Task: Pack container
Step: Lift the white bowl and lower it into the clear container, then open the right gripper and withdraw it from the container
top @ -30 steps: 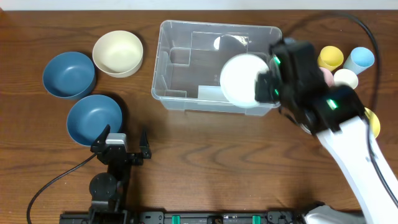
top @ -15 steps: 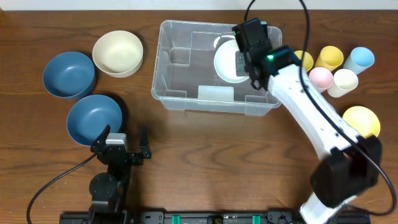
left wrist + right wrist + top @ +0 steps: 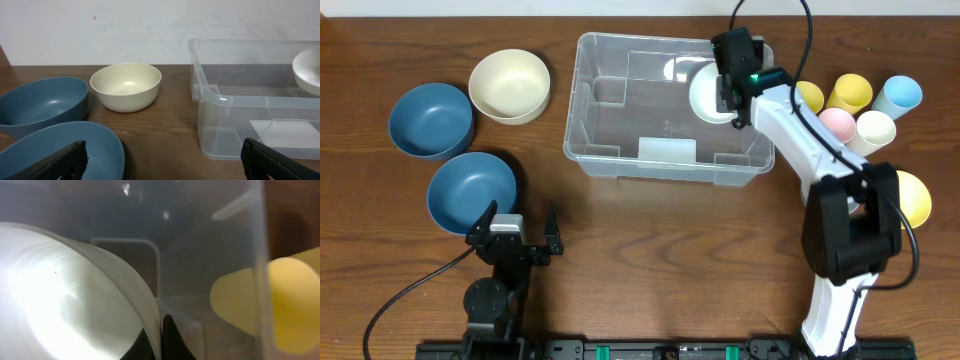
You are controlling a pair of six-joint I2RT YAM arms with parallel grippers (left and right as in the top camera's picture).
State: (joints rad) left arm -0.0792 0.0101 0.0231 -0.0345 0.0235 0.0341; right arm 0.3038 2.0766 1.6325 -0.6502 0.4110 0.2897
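The clear container [image 3: 620, 160] stands at the table's middle back. My right gripper [image 3: 724, 92] reaches into its far right corner, shut on the rim of a white bowl [image 3: 708, 98] that is tilted inside the bin. In the right wrist view the two fingers [image 3: 171, 339] pinch the white bowl [image 3: 65, 295] at its edge. My left gripper [image 3: 520, 232] rests open near the front left, with nothing between its fingers. In the left wrist view the container [image 3: 235, 102] is to the right, and the white bowl [image 3: 307, 72] shows above its front rim.
Two blue bowls [image 3: 430, 120] [image 3: 470, 190] and a cream bowl [image 3: 510, 85] sit left of the container. Right of it stand several cups: yellow [image 3: 850, 92], light blue [image 3: 898, 95], pink [image 3: 835, 125], cream [image 3: 875, 128]. A yellow bowl [image 3: 912, 198] lies further front.
My right arm carried the white bowl from above the container's front right rim to the back, then down into its far right corner. The left arm stayed still.
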